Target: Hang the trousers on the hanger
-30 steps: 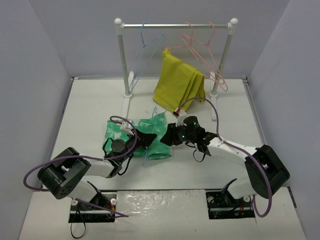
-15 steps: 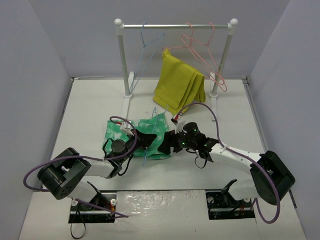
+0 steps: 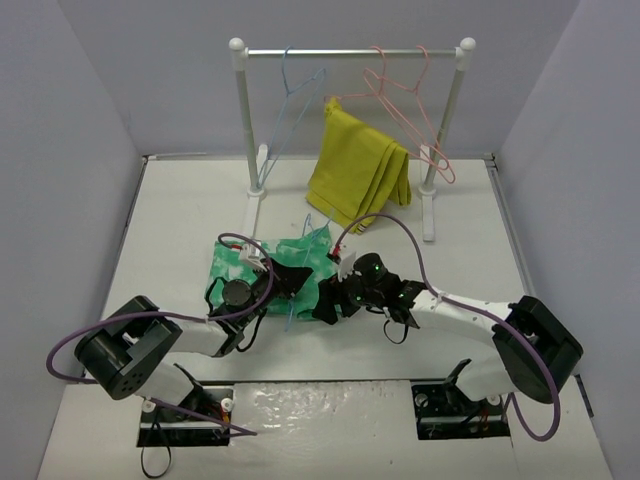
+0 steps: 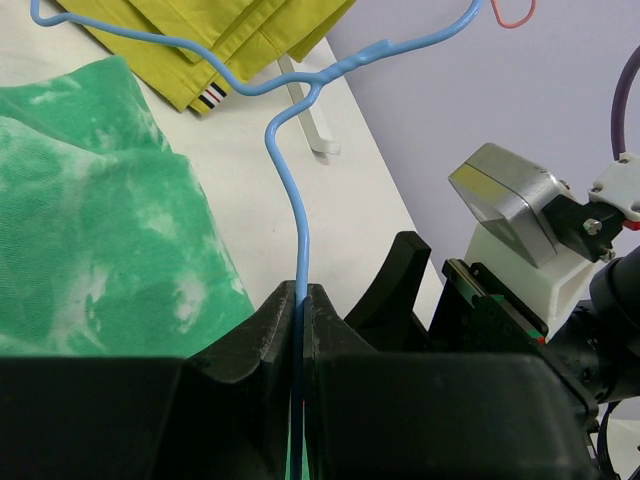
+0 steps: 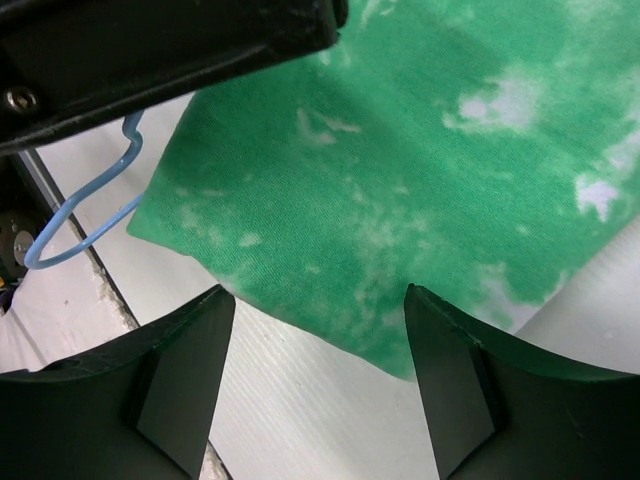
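The green trousers [image 3: 245,268], mottled white, lie bunched on the table in front of the rack. My left gripper [image 3: 292,278] rests over their right part and is shut on the thin light-blue hanger [image 4: 297,215]; the wire runs up out of the closed jaws to its hook. In the top view a bit of that hanger [image 3: 288,312] shows below the cloth. My right gripper [image 3: 327,302] is open just off the trousers' near right edge. In the right wrist view the trousers [image 5: 400,150] fill the top, and their edge crosses between the spread fingers [image 5: 190,350], which hold nothing.
A white rack [image 3: 350,50] stands at the back with another blue hanger [image 3: 290,100], pink hangers [image 3: 410,100] and a mustard-yellow garment [image 3: 355,170]. The rack's feet [image 3: 256,195] reach forward on the table. Both arms' wrists sit very close together.
My right gripper has opened and slid nearer, down to the trousers' near right edge. The left gripper has stayed still, gripping the hanger.
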Controlling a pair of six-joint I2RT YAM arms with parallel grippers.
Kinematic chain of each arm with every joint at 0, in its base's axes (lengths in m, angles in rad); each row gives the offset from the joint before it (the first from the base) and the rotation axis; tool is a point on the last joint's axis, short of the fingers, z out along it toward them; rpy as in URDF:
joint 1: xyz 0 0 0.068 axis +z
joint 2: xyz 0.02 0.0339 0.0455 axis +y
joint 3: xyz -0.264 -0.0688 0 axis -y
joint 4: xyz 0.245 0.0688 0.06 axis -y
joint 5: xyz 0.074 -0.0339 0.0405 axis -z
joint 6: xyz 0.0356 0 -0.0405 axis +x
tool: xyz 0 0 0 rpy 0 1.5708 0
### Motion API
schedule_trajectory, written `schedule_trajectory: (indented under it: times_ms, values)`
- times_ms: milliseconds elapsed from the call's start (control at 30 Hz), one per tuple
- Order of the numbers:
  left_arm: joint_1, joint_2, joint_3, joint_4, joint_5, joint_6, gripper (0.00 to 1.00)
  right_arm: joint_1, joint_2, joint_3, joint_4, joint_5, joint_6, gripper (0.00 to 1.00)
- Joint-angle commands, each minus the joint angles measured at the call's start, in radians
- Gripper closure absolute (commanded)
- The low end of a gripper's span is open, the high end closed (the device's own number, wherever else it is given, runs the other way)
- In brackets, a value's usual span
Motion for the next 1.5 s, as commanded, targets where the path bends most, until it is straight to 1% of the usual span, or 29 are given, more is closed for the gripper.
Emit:
schedule_trajectory:
  times_ms: [0, 67, 200, 300, 333, 367, 533, 633, 667, 767, 867, 933, 967, 1033, 1133, 1233, 1367, 1467]
  values:
    - [-0.001, -0.031, 0.049, 0.129, -0.019, -0.019, 1.00, 0.040, 0.045, 0.085, 0.039, 0.023, -0.035, 0.41]
    - [-0.003, -0.028, 0.051, 0.126, -0.019, -0.019, 1.00, 0.048, 0.056, 0.096, 0.044, 0.025, -0.038, 0.46]
    - [-0.008, -0.013, 0.064, 0.143, -0.023, -0.022, 1.00, 0.062, 0.076, 0.143, 0.053, 0.053, -0.035, 0.80]
    - [-0.008, -0.018, 0.069, 0.145, -0.032, -0.026, 1.00, 0.062, 0.052, 0.159, 0.057, 0.064, -0.021, 0.97]
    - [-0.009, -0.024, 0.071, 0.138, -0.035, -0.026, 1.00, 0.062, 0.036, 0.164, 0.060, 0.063, -0.013, 1.00]
    - [-0.009, -0.031, 0.074, 0.128, -0.036, -0.026, 1.00, 0.062, 0.016, 0.169, 0.065, 0.058, -0.001, 1.00]
    - [-0.020, -0.042, 0.086, 0.111, -0.053, -0.021, 1.00, 0.068, -0.019, 0.179, 0.107, 0.036, 0.044, 1.00]
    - [-0.026, -0.025, 0.088, 0.128, -0.057, -0.025, 1.00, 0.073, 0.030, 0.151, 0.143, 0.028, 0.064, 1.00]
    - [-0.027, -0.018, 0.085, 0.136, -0.057, -0.026, 1.00, 0.074, 0.043, 0.141, 0.156, 0.021, 0.073, 0.97]
    - [-0.029, 0.003, 0.074, 0.160, -0.058, -0.026, 1.00, 0.077, 0.070, 0.114, 0.187, 0.005, 0.094, 0.87]
    - [-0.028, 0.004, 0.050, 0.167, -0.063, -0.022, 1.00, 0.077, 0.025, 0.121, 0.131, 0.057, 0.089, 0.64]
    - [-0.028, -0.002, 0.038, 0.159, -0.066, -0.012, 1.00, 0.074, -0.022, 0.136, 0.053, 0.112, 0.084, 0.48]
    - [-0.028, -0.007, 0.035, 0.150, -0.067, -0.007, 1.00, 0.071, -0.049, 0.144, 0.020, 0.141, 0.084, 0.44]
    - [-0.028, -0.018, 0.032, 0.128, -0.069, 0.003, 1.00, 0.066, -0.106, 0.162, -0.037, 0.201, 0.085, 0.42]
    - [-0.028, -0.029, 0.032, 0.119, -0.075, 0.008, 1.00, 0.052, -0.165, 0.177, -0.094, 0.281, 0.105, 0.41]
    - [-0.029, -0.028, 0.036, 0.110, -0.077, 0.019, 1.00, 0.032, -0.206, 0.171, -0.125, 0.306, 0.125, 0.42]
    - [-0.030, -0.021, 0.039, 0.112, -0.069, 0.024, 1.00, 0.016, -0.226, 0.174, -0.143, 0.327, 0.194, 0.42]
    - [-0.030, -0.020, 0.042, 0.107, -0.058, 0.027, 1.00, 0.017, -0.198, 0.207, -0.132, 0.376, 0.256, 0.41]
